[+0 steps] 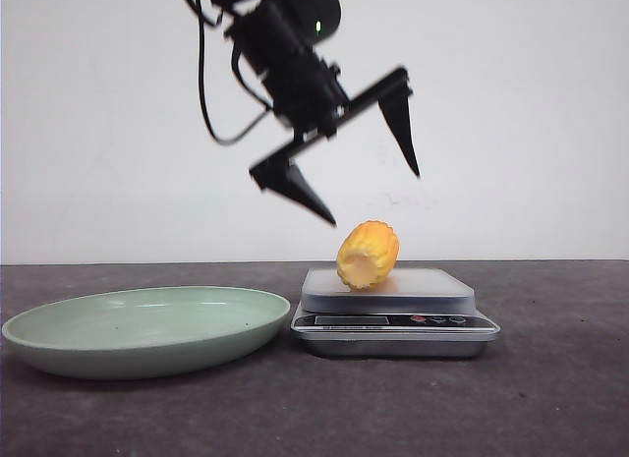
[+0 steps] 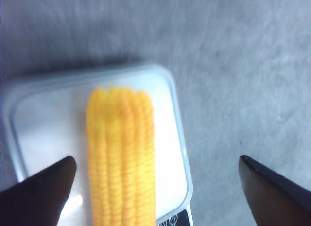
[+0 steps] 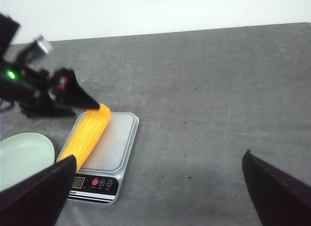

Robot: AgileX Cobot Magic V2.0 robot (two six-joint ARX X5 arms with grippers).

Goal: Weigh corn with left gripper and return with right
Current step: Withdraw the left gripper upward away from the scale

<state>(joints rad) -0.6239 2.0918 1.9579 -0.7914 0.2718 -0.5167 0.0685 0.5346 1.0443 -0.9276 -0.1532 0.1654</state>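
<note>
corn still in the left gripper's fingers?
No, the corn lies on the scale, with the open left gripper above it and clear of it.

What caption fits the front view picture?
Corn rests on the scale beside a green plate; open left gripper above.

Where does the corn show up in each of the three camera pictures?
Front view: the corn lies on the scale, right of the green plate.
Left wrist view: corn fills the lower middle, on the scale.
Right wrist view: corn at left, on the scale.
Shared landmark: the scale.
</note>
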